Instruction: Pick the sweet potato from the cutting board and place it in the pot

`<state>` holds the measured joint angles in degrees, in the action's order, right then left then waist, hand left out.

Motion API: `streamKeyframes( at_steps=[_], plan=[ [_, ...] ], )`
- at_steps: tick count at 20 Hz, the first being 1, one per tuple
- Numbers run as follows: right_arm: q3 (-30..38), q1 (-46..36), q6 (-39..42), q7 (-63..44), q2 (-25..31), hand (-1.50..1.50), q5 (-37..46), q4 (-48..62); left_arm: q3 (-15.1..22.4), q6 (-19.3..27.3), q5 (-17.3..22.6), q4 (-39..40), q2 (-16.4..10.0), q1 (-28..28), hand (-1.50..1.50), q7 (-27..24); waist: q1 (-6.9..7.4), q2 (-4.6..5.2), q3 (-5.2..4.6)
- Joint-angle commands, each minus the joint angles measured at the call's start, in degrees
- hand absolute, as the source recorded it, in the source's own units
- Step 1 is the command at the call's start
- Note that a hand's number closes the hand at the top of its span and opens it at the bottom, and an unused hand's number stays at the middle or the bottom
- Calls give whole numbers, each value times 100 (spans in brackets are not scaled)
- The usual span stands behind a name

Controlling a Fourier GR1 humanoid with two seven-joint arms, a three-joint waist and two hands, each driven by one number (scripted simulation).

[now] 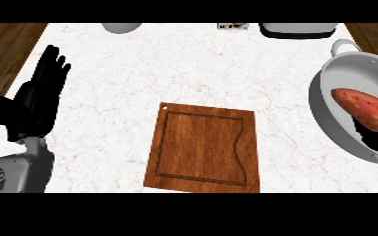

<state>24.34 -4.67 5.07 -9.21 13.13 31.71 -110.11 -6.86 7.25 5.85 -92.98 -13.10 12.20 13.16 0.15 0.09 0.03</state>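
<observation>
Sweet potato (357, 107) is held over the pot (328, 120) at right; cutting board (203, 147) bare; left robot hand (40, 95) rests wide open.

open counter (199, 65) ran wide between the board (203, 147) and the far edge, where a grey bowl (122, 27), a small box (232, 26) and an appliance (297, 30) stood in a row. the board lay flat and low, its top open to pass over. at the left edge the left hand (37, 100) stood fingers up, blocking that side. at the right the pot (347, 72) rose above the counter, and the sweet potato (354, 105) was held over part of its mouth. a strip of counter parted board from pot.
</observation>
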Motion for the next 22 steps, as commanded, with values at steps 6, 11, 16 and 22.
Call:
streamKeyframes(
  at_steps=[6, 11, 16, 22],
  plan=[
    [412, -617, -1315, 1007, 1267, 150, 1792, 2408, -77, -209, 147, 96, -42, -15, 0, -110, 116, 45, 3],
    [327, -1377, -2160, 1858, 1363, 150, 1829, 4531, -18, -64, -2, -108, 55, -129, 0, 39, 76, 18, 4],
    [441, -2230, -1960, 1756, 1326, 150, 1495, 6012, 55, -33, -67, -139, 70, 149, 0, 138, 136, 32, 9],
    [751, -2538, -1112, 2854, 1628, -150, 703, 7311, 215, 70, -229, -5, 287, 56, 0, -67, 126, 46, 13]
  ],
)
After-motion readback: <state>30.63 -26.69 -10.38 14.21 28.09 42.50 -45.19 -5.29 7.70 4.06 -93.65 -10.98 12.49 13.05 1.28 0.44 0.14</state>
